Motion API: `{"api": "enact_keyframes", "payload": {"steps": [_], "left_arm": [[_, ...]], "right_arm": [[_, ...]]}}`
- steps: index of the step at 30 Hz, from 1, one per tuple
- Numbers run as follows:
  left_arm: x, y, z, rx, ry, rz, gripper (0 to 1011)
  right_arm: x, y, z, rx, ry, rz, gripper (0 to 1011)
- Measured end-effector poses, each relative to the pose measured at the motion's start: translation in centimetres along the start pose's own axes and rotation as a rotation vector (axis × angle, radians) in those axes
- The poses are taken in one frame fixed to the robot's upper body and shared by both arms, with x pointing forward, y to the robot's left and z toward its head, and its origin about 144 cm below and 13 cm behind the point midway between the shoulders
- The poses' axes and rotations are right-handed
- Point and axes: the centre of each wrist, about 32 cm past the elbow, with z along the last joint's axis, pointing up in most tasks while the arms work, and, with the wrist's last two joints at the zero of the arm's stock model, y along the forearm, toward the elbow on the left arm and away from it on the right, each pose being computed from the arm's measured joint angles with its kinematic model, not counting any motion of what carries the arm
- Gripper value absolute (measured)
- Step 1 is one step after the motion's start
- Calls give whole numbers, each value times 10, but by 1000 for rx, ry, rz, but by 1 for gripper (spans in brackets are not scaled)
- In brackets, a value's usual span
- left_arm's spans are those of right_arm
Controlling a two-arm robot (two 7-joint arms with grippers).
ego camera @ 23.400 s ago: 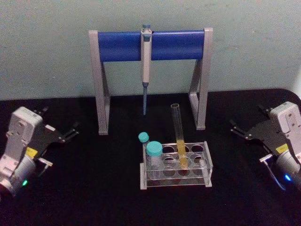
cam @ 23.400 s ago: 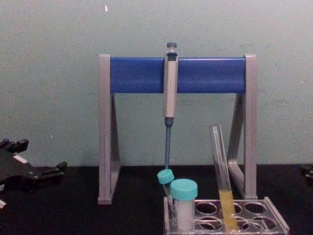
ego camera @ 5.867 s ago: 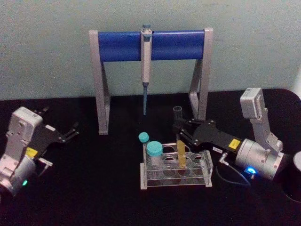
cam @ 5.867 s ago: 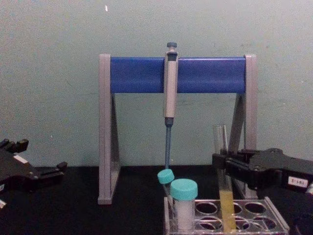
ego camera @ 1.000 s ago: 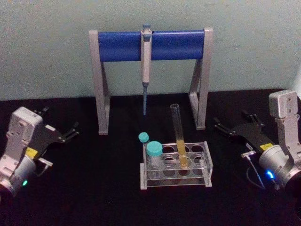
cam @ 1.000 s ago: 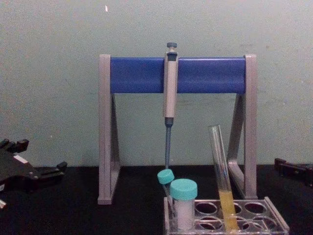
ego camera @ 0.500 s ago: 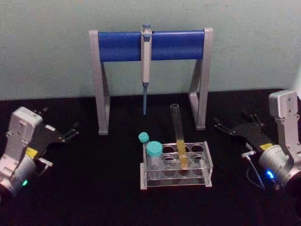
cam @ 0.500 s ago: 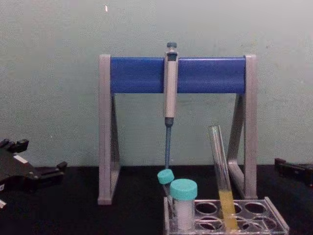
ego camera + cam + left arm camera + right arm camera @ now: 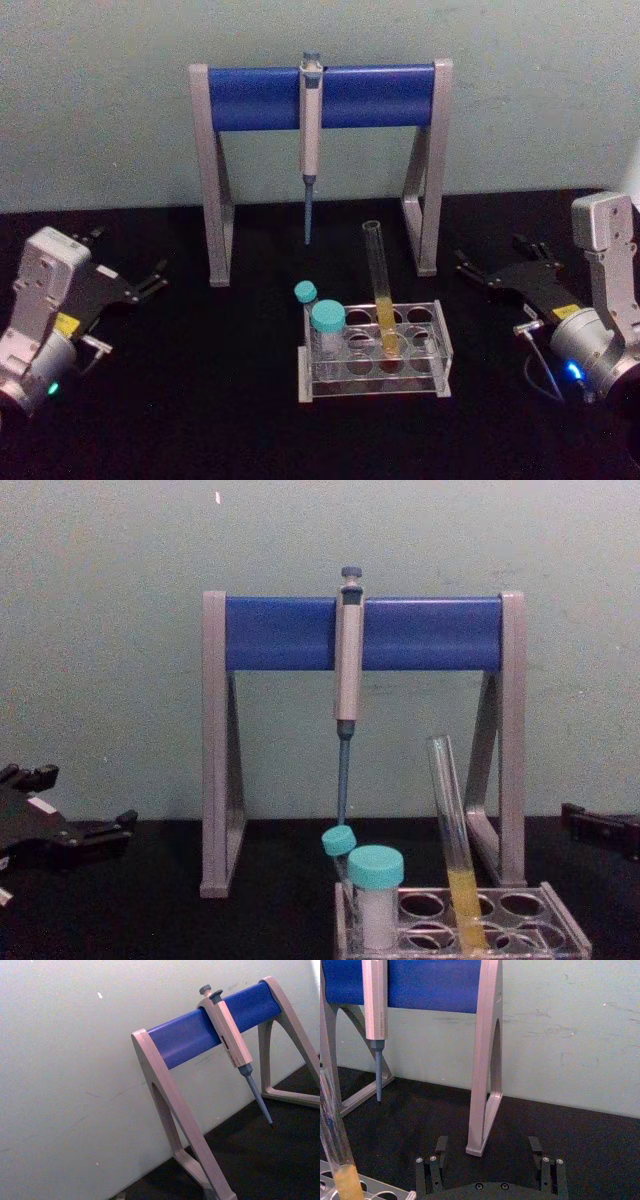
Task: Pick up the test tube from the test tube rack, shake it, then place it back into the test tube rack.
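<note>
On the black counter [image 9: 200, 400] we see the test tube [image 9: 379, 290] leaning in the test tube rack [image 9: 375, 350]; our right gripper [image 9: 497, 270] and left gripper [image 9: 128, 268] sit well apart from it, jaws spread and empty.

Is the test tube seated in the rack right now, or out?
In. The test tube stands in a back-row hole of the test tube rack, leaning slightly, yellow liquid in its lower part. The right gripper is open, clear of it.

Long clear glass test tube [image 9: 379, 290], yellow liquid in lower part, stands tilted in low clear plastic test tube rack [image 9: 372, 350] on black worktop [image 9: 200, 400]. Left gripper [image 9: 128, 286] and right gripper [image 9: 497, 272] flank rack, well apart, jaws spread, holding nothing.
</note>
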Motion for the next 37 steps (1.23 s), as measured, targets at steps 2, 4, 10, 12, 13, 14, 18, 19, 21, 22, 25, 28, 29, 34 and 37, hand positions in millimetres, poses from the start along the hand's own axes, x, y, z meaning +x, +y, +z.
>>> {"api": "enact_keyframes", "payload": {"steps": [2, 4, 10, 12, 13, 14, 18, 19, 21, 22, 25, 28, 29, 34, 37], "left_arm": [[0, 0, 0, 0, 0, 0, 1001], [0, 0, 0, 0, 0, 0, 1001], [0, 0, 0, 0, 0, 0, 1001], [0, 0, 0, 0, 0, 0, 1001], [0, 0, 0, 0, 0, 0, 1001], [0, 0, 0, 0, 0, 0, 1001], [0, 0, 0, 0, 0, 0, 1001], [0, 0, 0, 0, 0, 0, 1001], [0, 0, 0, 0, 0, 0, 1001], [0, 0, 0, 0, 0, 0, 1001], [0, 0, 0, 0, 0, 0, 1001], [0, 0, 0, 0, 0, 0, 1001], [0, 0, 0, 0, 0, 0, 1001], [0, 0, 0, 0, 0, 0, 1001], [0, 0, 0, 0, 0, 0, 1001]], "right_arm": [[0, 0, 0, 0, 0, 0, 1000], [0, 0, 0, 0, 0, 0, 1000], [0, 0, 0, 0, 0, 0, 1000], [0, 0, 0, 0, 0, 0, 1000], [0, 0, 0, 0, 0, 0, 1000], [0, 0, 0, 0, 0, 0, 1000], [0, 0, 0, 0, 0, 0, 1000], [0, 0, 0, 0, 0, 0, 1000], [0, 0, 0, 0, 0, 0, 1000], [0, 0, 0, 0, 0, 0, 1000], [0, 0, 0, 0, 0, 0, 1000], [0, 0, 0, 0, 0, 0, 1000], [0, 0, 0, 0, 0, 0, 1000], [0, 0, 0, 0, 0, 0, 1000], [0, 0, 0, 0, 0, 0, 1000]]}}
